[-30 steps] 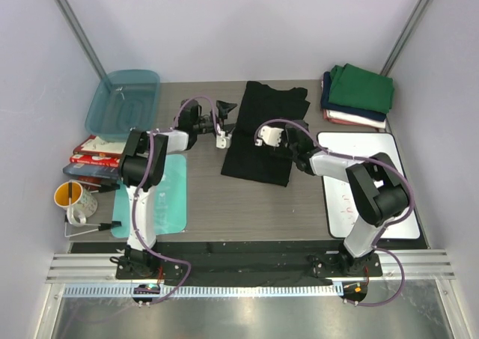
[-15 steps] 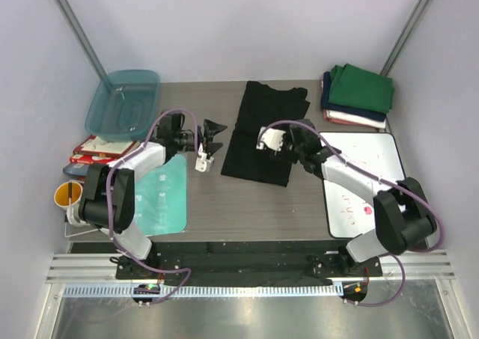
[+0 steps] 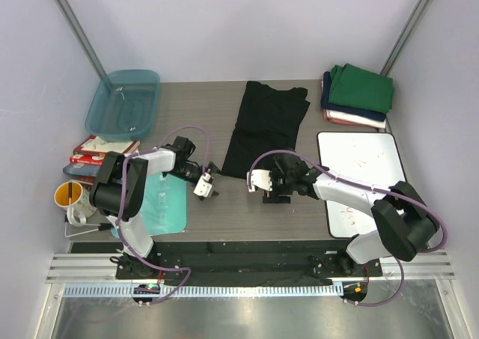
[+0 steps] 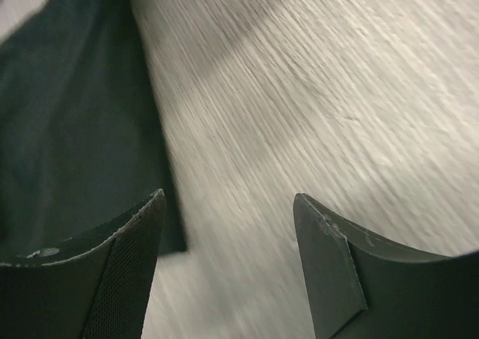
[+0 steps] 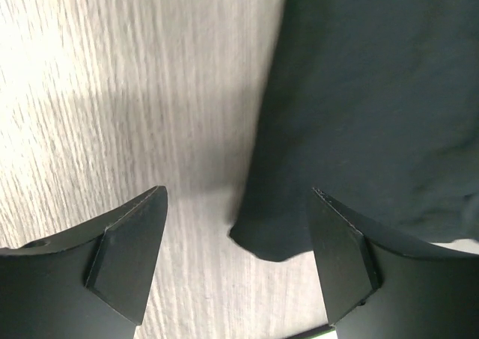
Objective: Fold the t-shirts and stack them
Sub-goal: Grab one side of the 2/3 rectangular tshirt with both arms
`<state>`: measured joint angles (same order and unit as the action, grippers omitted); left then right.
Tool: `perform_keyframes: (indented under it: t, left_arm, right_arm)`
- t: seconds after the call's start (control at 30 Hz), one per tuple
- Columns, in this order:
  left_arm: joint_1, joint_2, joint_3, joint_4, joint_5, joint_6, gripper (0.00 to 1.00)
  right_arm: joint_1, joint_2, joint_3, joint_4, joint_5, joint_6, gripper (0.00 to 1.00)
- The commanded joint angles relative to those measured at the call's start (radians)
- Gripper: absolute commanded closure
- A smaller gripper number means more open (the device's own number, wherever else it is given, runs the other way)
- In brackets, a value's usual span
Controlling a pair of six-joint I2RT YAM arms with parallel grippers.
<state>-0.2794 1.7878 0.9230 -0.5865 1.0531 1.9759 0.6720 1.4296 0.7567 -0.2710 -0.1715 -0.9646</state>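
Inspecting from the left: the left gripper [image 3: 211, 190] hangs low over the table [image 3: 202, 103], just off the near left corner of the black t-shirt [image 3: 266, 126]. Its jaws stand apart and hold nothing. In its wrist view the cloth corner lies beside the left finger, just inside the gap between the two.

The shirt lies flat mid-table as a long narrow panel running far to near, and it appears to be folded lengthwise already.

The right gripper [image 3: 275, 192] sits at the shirt's near right corner, its jaws likewise spread and empty. Its wrist view shows that corner lying between the fingers.

Step in hand, as judged: taking hold of the near hem for a crosswise fold. The next move calls for:
- the left gripper to shift right onto its corner;
- both grippers to lower and pinch every layer;
- both to carry the hem together toward the far edge.

Count, left to right:
- one teal tub [image 3: 122, 99], far left;
- one teal mat [image 3: 168, 204], near left;
- two grippers;
- one black shirt laid out;
- one whiteboard [image 3: 359, 156], right;
- one stack of folded t-shirts [image 3: 359, 92], far right, showing three colours: green on top, then navy, then pinkish-white.
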Motion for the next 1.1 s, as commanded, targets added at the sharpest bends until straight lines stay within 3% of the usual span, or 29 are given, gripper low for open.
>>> perform_keyframes:
  t: [0.0,0.27,0.5,0.6,0.7,0.73,0.77,0.87,0.93,1.0,1.07]
  left_arm:
    - [-0.033,0.008,0.002,0.158,0.016,0.356,0.31]
    - [-0.041,0.073,0.036,0.318,-0.022,0.241,0.32]
    - [-0.041,0.148,0.112,0.332,-0.050,0.218,0.34]
    - [-0.038,0.185,0.145,0.330,-0.064,0.209,0.42]
    - [-0.034,0.208,0.169,0.318,-0.064,0.210,0.77]
    - [-0.032,0.216,0.181,0.306,-0.064,0.213,0.95]
    - [-0.032,0.217,0.186,0.288,-0.062,0.224,1.00]
    - [-0.024,0.191,0.209,0.145,-0.047,0.274,1.00]
    - [-0.014,0.150,0.234,-0.056,-0.027,0.357,1.00]
    - [-0.001,0.115,0.255,-0.270,-0.015,0.431,1.00]
    - [0.002,0.047,0.258,-0.384,0.002,0.449,1.00]
  right_arm:
    - [0.005,0.008,-0.046,0.095,0.038,0.021,0.20]
    - [-0.011,0.060,-0.085,0.190,0.081,0.004,0.20]
    - [-0.064,0.127,-0.042,0.190,0.063,-0.017,0.23]
    - [-0.091,0.144,-0.023,0.148,0.034,-0.052,0.33]
    - [-0.104,0.161,0.001,0.067,0.007,-0.100,0.70]
    - [-0.104,0.166,0.022,0.021,-0.006,-0.109,0.83]
    - [-0.107,0.170,0.033,-0.003,-0.019,-0.120,0.86]
    - [-0.114,0.166,0.088,-0.115,-0.085,-0.151,0.95]
    - [-0.117,0.149,0.141,-0.216,-0.121,-0.161,0.99]
    - [-0.118,0.128,0.197,-0.339,-0.184,-0.183,0.99]
    - [-0.120,0.109,0.228,-0.408,-0.235,-0.186,0.99]
